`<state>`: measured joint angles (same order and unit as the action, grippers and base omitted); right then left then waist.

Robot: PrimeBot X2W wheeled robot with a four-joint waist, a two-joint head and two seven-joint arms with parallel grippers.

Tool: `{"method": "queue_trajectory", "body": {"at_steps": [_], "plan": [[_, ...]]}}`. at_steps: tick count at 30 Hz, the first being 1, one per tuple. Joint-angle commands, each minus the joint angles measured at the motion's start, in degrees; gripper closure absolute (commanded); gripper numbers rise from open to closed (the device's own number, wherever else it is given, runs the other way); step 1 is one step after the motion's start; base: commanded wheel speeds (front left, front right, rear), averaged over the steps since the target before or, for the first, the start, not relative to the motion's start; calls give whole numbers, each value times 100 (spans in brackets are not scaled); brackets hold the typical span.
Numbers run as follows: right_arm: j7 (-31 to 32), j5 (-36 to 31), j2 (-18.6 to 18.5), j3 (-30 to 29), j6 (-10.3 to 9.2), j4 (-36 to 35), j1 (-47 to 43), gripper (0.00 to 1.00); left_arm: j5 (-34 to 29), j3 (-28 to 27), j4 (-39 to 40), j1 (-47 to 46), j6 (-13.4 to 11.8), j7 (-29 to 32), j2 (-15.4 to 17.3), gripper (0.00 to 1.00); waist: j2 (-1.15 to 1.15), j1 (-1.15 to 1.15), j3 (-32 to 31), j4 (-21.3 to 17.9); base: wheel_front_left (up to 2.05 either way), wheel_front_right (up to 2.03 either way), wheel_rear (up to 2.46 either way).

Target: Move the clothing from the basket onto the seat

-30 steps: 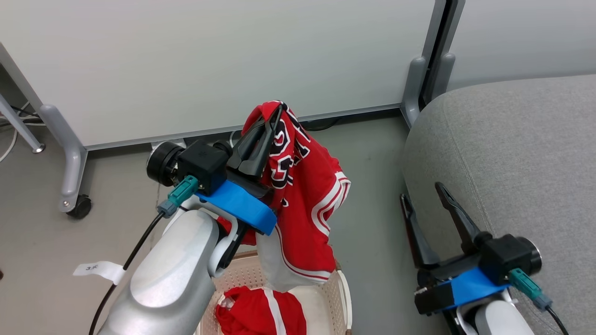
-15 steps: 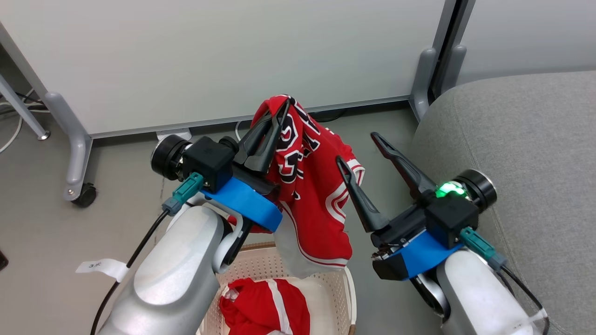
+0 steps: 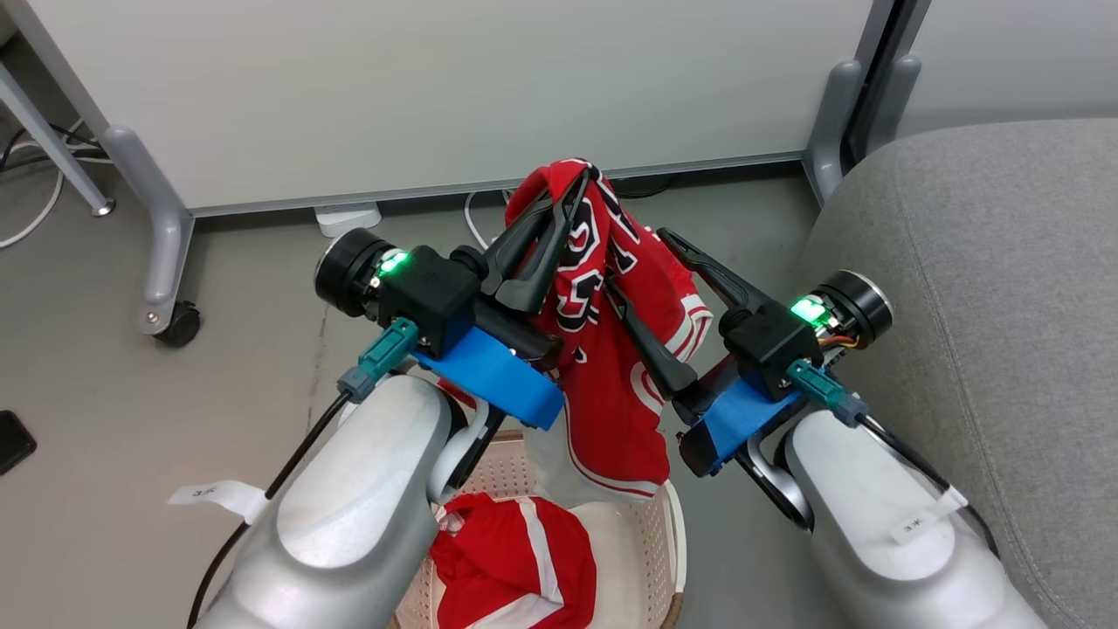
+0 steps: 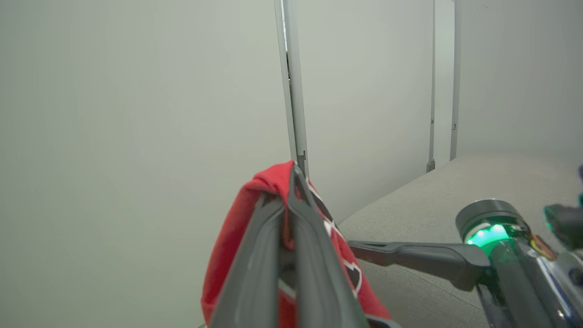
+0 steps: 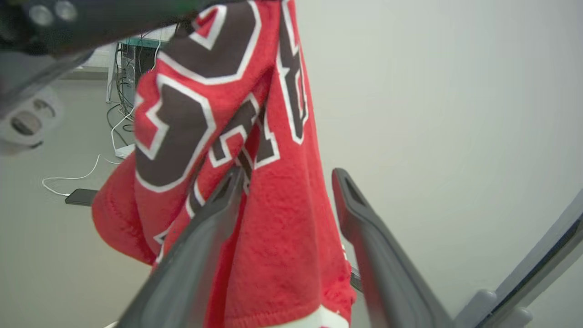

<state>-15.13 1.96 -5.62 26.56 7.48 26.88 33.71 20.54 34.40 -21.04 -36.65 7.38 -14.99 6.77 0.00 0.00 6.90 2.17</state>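
Note:
A red garment (image 3: pixel 611 393) with white trim and black lettering hangs above the basket (image 3: pixel 672 542), and my left gripper (image 3: pixel 576 179) is shut on its top fold. The left wrist view shows the left gripper (image 4: pixel 294 171) pinching that red garment (image 4: pixel 237 228). My right gripper (image 3: pixel 636 259) is open, its two fingers straddling the hanging cloth just below the left grip. In the right wrist view the right gripper (image 5: pixel 287 174) has a fold of the garment (image 5: pixel 273 255) between its spread fingers. A second red garment (image 3: pixel 515 559) lies in the cream basket. The grey seat (image 3: pixel 987 262) is to the right.
A white partition panel (image 3: pixel 437 87) on grey legs with a caster (image 3: pixel 179 323) stands behind. A white power strip (image 3: pixel 348 217) and cables lie at its foot. A dark phone (image 3: pixel 13 441) lies on the grey floor at the left.
My right arm has risen from beside the seat and swung left, bringing its open fingers around the hanging garment. The left gripper keeps its hold. The camera has shifted a little.

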Motion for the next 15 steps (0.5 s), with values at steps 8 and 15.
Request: {"method": "queue_trajectory", "body": {"at_steps": [8, 15], "plan": [[-4, 67, 169, 72, 3, 815, 526, 0, -40, 145, 151, -137, 7, -29, -82, 100, 0, 0, 115, 102, 0, 0, 0], [-3, 174, 250, 54, 3, 962, 612, 100, 0, 213, 173, -137, 9, -29, -99, 100, 0, 0, 140, 125, 0, 0, 0]]}}
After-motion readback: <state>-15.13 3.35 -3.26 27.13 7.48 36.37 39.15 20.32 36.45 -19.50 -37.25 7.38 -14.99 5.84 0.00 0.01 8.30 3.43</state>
